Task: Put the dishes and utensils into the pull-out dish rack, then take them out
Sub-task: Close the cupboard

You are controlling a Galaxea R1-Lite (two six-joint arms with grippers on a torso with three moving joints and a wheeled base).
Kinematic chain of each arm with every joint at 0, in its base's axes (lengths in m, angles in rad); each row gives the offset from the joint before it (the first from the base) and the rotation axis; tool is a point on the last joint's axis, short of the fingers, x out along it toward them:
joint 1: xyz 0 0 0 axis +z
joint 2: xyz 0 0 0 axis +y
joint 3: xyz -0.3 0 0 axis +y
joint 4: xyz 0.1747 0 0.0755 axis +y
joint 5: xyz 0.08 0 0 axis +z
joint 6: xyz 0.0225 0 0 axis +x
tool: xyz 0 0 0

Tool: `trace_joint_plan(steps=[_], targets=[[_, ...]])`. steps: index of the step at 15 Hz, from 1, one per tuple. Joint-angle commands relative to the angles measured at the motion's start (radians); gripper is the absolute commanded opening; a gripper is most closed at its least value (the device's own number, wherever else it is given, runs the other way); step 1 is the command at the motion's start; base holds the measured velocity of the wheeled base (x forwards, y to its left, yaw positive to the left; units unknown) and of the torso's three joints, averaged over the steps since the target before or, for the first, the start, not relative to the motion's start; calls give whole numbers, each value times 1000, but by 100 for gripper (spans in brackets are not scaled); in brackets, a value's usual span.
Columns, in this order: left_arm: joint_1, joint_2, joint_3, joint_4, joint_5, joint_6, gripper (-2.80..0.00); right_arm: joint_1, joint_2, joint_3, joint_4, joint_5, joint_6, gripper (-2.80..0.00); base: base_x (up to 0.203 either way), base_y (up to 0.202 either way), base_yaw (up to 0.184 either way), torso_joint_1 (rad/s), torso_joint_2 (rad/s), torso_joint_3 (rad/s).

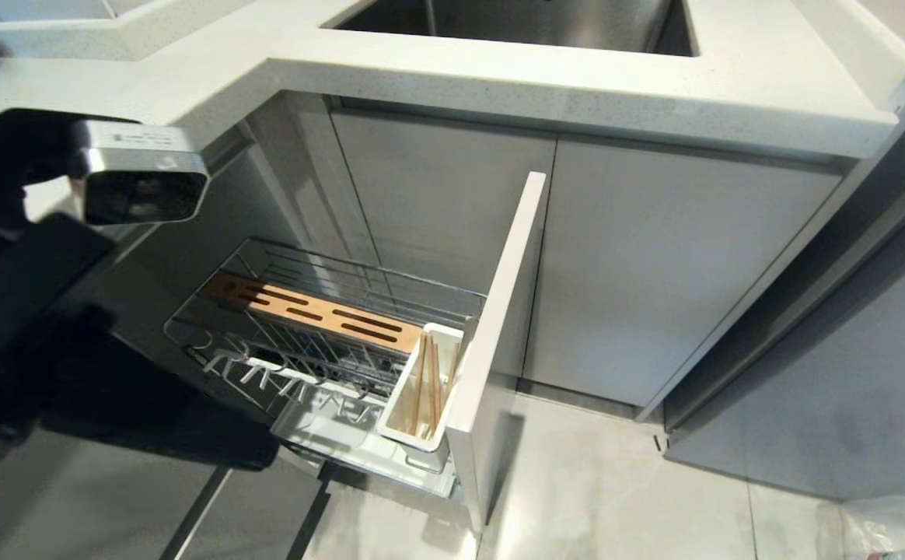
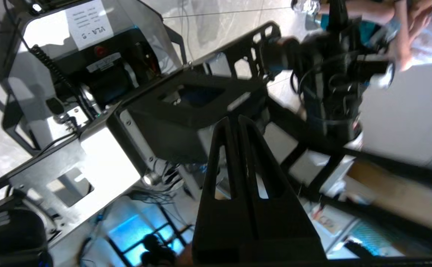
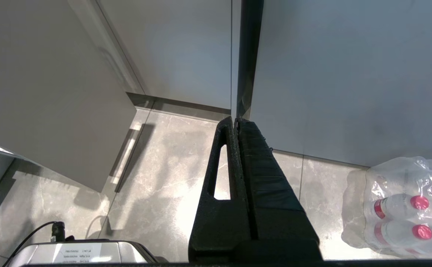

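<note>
The dish rack (image 1: pixel 320 342) stands pulled out from the cabinet below the counter (image 1: pixel 577 85), and the chopsticks (image 1: pixel 427 381) stand upright in its white caddy (image 1: pixel 414 424), just behind the rack's front panel (image 1: pixel 499 334). The left gripper (image 2: pixel 238 120) is clenched on nothing and points away from the rack at the robot's own frame. The right gripper (image 3: pixel 235 122), also clenched and empty, hangs over the floor (image 3: pixel 156 167) beside the cabinet, well apart from the rack.

Place: a home kitchen.
Signs: pale speckled stone tabletop (image 1: pixel 577 82), inset steel sink (image 1: pixel 515 23), flat grey cabinet doors (image 1: pixel 678 272), chrome wire pull-out dish rack (image 1: pixel 320 342), grey marbled floor tiles (image 1: pixel 616 498).
</note>
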Motion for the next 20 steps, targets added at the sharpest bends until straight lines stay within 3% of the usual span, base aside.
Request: trace_joint_plan(steps=[1,3,8,14,18,20], targets=[[22,80,-36,10,-9,-3,-280,0,0,2,0,0,0,-280,0,0,0,0,0,0],[26,111,-88,15,-9,-4,-280,0,0,2,0,0,1,-280,0,0,0,0,0,0],[-3,152,-84,-28,-5,-27,-280,0,0,2,0,0,1,-280,0,0,0,0,0,0],[-33,209,-83,-225,-2,-32,-280,0,0,2,0,0,1,-280,0,0,0,0,0,0],[-50,249,-76,-238,-1,-32,-280,0,0,2,0,0,-1,-280,0,0,0,0,0,0],[-49,269,-70,-242,34,-30,-280,0,0,2,0,0,-1,-280,0,0,0,0,0,0]])
